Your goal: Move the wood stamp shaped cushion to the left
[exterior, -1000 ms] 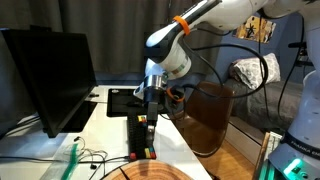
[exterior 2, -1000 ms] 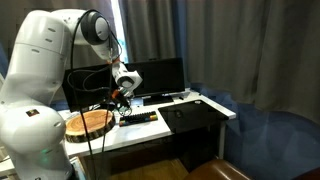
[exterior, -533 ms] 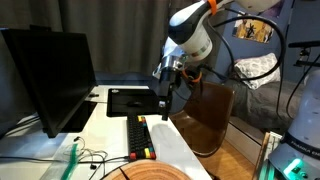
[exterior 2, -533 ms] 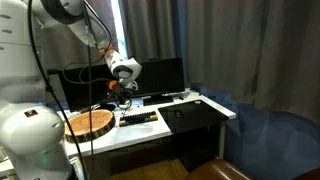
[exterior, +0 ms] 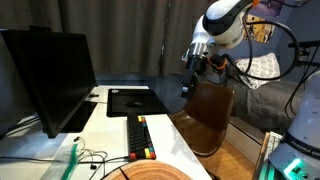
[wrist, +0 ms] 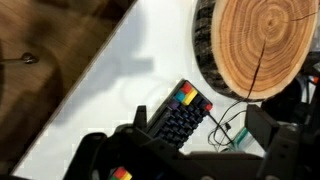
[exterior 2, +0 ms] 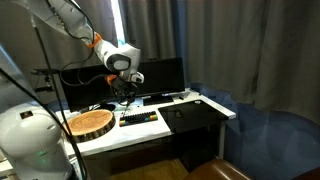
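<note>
The gripper (exterior: 187, 88) has risen and swung away, and now hangs high over the chair side of the desk (exterior: 112, 128), spread wide and empty. The wood stamp shaped cushion (exterior 2: 90, 123) lies flat at the desk's end, beside the keyboard (wrist: 180, 115), seemingly let go.

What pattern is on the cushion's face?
Wood stamp shaped cushion: tan concentric rings, dark crack, brown bark rim; wrist view shows best.
</note>
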You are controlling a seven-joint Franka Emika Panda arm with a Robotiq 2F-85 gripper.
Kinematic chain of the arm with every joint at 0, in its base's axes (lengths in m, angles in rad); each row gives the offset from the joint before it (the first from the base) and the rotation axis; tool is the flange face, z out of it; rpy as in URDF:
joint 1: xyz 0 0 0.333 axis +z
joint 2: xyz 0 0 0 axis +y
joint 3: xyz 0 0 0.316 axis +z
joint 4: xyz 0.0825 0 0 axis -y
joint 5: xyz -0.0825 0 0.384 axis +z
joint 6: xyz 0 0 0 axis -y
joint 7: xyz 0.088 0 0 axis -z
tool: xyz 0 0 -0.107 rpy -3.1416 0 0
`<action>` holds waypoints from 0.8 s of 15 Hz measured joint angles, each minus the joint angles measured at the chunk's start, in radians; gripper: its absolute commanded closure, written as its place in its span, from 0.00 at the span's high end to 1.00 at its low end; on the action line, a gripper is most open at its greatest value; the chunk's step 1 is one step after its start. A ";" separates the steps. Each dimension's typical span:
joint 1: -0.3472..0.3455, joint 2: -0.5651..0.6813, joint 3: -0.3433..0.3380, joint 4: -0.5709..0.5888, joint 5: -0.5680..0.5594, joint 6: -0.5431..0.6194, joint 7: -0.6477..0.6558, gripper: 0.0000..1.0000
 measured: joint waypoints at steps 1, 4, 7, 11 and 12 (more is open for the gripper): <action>-0.006 -0.037 -0.006 -0.021 -0.040 0.018 0.030 1.00; -0.017 -0.121 -0.012 -0.064 -0.124 0.052 0.095 1.00; -0.017 -0.137 -0.012 -0.075 -0.128 0.054 0.101 1.00; 0.001 -0.135 -0.039 -0.077 -0.128 0.057 0.091 1.00; 0.000 -0.136 -0.053 -0.076 -0.131 0.058 0.089 1.00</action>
